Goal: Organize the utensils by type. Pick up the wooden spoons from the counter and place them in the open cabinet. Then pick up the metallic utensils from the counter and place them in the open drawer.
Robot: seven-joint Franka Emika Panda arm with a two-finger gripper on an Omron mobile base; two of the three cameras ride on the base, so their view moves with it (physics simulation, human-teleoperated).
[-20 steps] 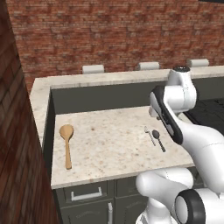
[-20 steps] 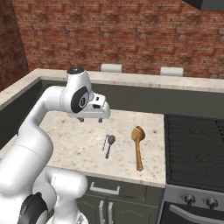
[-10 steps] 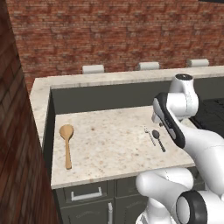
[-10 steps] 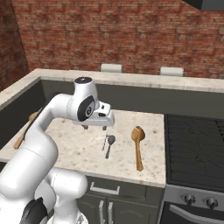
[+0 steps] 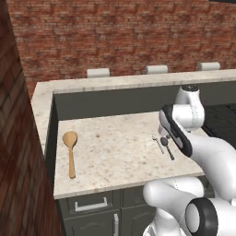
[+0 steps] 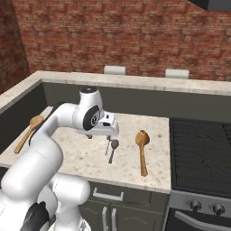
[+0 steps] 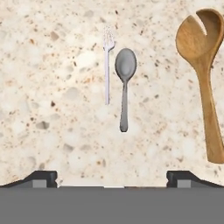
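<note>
two small metal bits, fork (image 7: 106, 70) and spoon (image 7: 124, 83), are seen side by side under the wide-apart gripper (image 7: 112, 177).

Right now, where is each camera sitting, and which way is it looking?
Left base view: behind the arm on its left, looking forward and down over the counter; the white arm rises at lower right.
Right base view: behind on the right, facing the same counter; the arm rises at lower left.
Hand view: on the hand, looking down past the open gripper.
All three share the fork and metal spoon.
</note>
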